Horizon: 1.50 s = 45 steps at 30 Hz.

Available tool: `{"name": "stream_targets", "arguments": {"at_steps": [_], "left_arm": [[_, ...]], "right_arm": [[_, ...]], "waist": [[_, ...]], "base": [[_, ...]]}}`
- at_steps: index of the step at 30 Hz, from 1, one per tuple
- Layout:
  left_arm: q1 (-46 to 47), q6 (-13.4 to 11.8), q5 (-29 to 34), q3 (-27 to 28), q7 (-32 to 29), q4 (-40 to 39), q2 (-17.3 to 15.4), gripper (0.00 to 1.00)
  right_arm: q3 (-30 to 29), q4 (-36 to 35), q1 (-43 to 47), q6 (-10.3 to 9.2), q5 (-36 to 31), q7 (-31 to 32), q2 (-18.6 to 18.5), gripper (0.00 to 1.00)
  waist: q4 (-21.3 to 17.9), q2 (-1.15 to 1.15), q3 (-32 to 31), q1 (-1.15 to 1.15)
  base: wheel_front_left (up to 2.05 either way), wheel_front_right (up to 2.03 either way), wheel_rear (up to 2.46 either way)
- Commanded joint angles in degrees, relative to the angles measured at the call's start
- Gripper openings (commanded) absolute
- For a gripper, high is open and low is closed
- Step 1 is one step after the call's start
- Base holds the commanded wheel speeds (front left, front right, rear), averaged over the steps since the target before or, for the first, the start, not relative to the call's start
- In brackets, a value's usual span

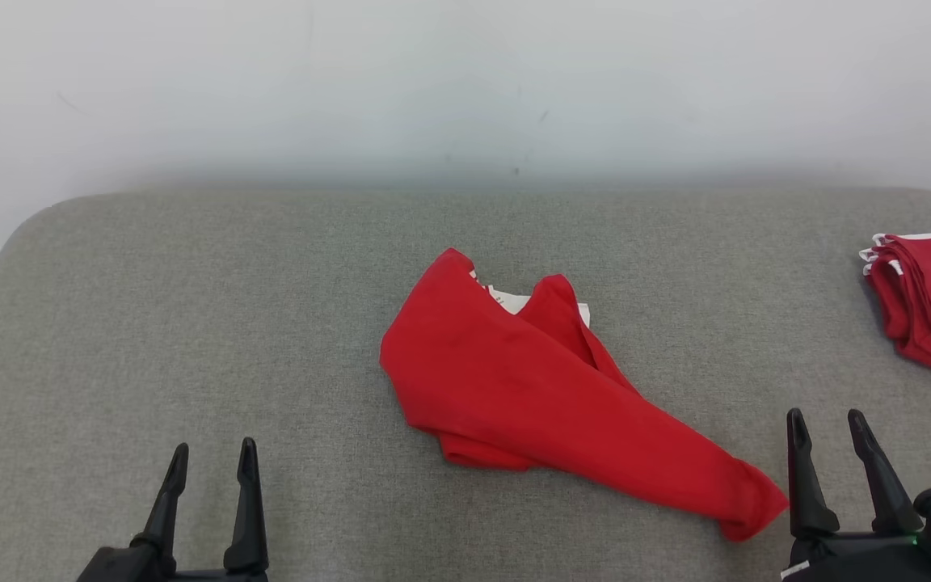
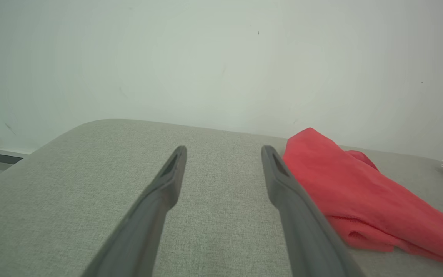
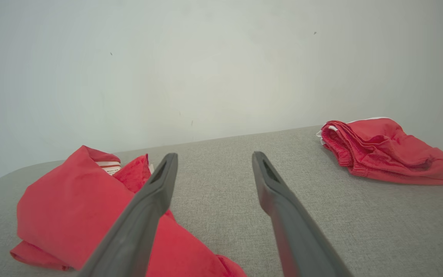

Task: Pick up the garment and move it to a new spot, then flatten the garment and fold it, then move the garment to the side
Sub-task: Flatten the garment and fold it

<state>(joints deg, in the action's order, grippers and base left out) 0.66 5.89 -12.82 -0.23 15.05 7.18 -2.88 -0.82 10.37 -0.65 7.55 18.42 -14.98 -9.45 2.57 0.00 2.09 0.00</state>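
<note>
Nearest the robot, the left gripper hovers low over the near edge of the grey fabric-covered surface. Its two dark fingers are spread wide with nothing between them, just bare grey weave in its wrist view. The right gripper is at the near right, fingers likewise parted and empty. It sits just beside the tail end of the garment, apparently apart from it.

The crumpled red cloth garment lies mid-surface, between the two grippers and a bit further out. It runs diagonally, with the narrow end near the right gripper and the bulky bunched end toward the centre. A white label peeks out at the far side. It is rumpled, doubled over itself and held by nobody.

Further out on the right edge is a folded red-and-white cloth pile, well apart from the garment. A pale wall stands behind everything.

Progress, my read: the garment is set down centrally with both grippers free, so the pick-and-relocate step looks done or nearly so, though I can't confirm that from this moment alone. Flattening has not started, as the cloth is bunched with no clean edges laid out. Folding is not done and the move to the side is not done. Most of the task is left. The next step probably calls for both grippers to find corners or hems and spread the cloth out.
</note>
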Motion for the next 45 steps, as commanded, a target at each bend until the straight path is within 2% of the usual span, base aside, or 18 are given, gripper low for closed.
{"name": "stream_targets", "arguments": {"at_steps": [1, 8, 13, 20, 29, 31, 42, 43, 44, 45], "left_arm": [[-1.0, 0.1, 0.6, 0.0, 0.2, -0.3, 0.0, 1.0], [-2.0, 0.5, 1.4, 0.6, 0.2, -0.9, 0.0, 1.0], [-2.3, 0.9, 1.4, 1.3, 0.2, -0.6, 0.0, 1.0], [-1.7, 1.0, 1.0, 1.0, 0.2, -0.3, 0.0, 1.0], [-0.8, 0.7, 0.3, -0.5, 0.2, -0.2, 0.0, 1.0], [-0.8, 0.6, 0.3, -0.7, 0.2, -0.2, 0.0, 1.0], [-0.4, 0.3, 0.4, -1.4, 0.2, 0.0, 0.0, 1.0], [-0.3, 0.2, 0.5, -1.5, 0.2, 0.0, 0.0, 1.0], [-0.2, 0.2, 0.5, -1.5, 0.2, 0.0, 0.0, 1.0], [-0.1, 0.3, 0.6, -1.3, 0.2, 0.2, 0.0, 1.0]], "right_arm": [[-0.2, -0.9, 1.2, -0.16, -0.5, -0.3, 0.5, 1.0], [-1.0, -4.6, 5.0, -0.16, -1.3, -0.3, 2.1, 1.0], [-1.3, -4.6, 6.7, -0.15, -1.6, -0.3, 2.8, 1.0], [-0.6, -2.1, 5.0, -0.15, -2.2, 0.2, 1.0, 1.0], [1.1, 8.6, 0.1, -0.15, -0.9, 2.1, -2.4, 1.0], [1.2, 10.2, -0.4, -0.16, -0.6, 2.0, -2.5, 1.0], [4.7, 29.6, -7.6, -0.16, 1.8, 0.7, -1.9, 1.0], [5.2, 30.8, -8.5, -0.15, 2.1, 0.6, -1.7, 0.36], [5.8, 31.8, -9.1, -0.15, 2.5, 0.4, -1.7, 0.0], [6.3, 32.6, -9.6, -0.15, 3.0, 0.3, -1.7, 0.0]], "waist": [[-0.2, 0.0, -0.1, 0.0], [-0.3, 0.0, -0.2, 0.0], [-0.5, 0.0, 0.0, 0.0], [-0.2, 0.0, 0.2, 0.0], [2.1, 0.0, 1.4, 0.0], [2.3, 0.0, 1.5, 0.0], [4.0, 0.0, 2.5, 0.0], [4.0, 0.0, 2.5, 0.0], [4.1, 0.0, 2.5, 0.0], [4.1, 0.0, 2.5, 0.0]], "base": [[0.0, 0.0, 0.0], [0.0, 0.0, 0.0], [0.0, 0.0, 0.0], [0.0, 0.0, 0.0], [0.0, 0.0, 0.0], [0.0, 0.0, 0.0], [0.0, 0.0, 0.0], [0.0, 0.0, 0.0], [0.0, 0.0, 0.0], [0.0, 0.0, 0.0]]}}
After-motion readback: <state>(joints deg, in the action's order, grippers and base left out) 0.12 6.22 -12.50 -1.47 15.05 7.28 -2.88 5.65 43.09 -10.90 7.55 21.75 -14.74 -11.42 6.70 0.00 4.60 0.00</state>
